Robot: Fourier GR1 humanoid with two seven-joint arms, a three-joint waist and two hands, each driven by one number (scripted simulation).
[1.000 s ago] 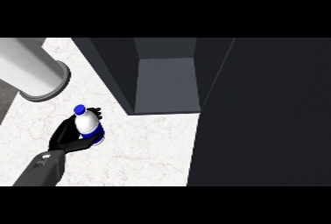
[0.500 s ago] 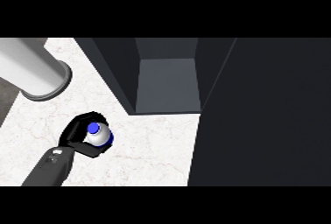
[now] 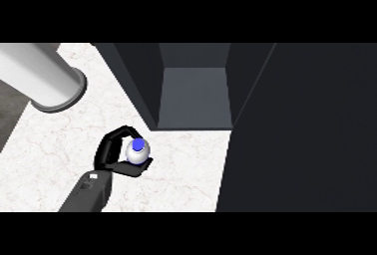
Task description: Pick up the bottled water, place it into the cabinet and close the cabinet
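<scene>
— Ahead of the hand (image 3: 116, 155) and a little to its right, that is where the open cabinet (image 3: 193, 94) stands now, nearer than it was a second ago. Which hand is it, though?

— It shows at the left of the view, so I take it for the left one. The right hand is nowhere in the view.

— And the bottle (image 3: 137, 151)?

— Inside the hand, fingers and thumb curled round it. A second ago it stood upright; now its blue cap points towards the camera, so it has been tipped a little and lifted off the counter (image 3: 44, 149).

— So the pick-up is done?

— I judge so. The carry has begun: hand and bottle have drifted towards the cabinet's mouth. Placing it inside is still to come, then shutting the door (image 3: 302, 124), which stands well to the right of the hand.

— What about the grey cylinder (image 3: 46, 75)?

— Up and to the left of the hand, apart from it.
</scene>
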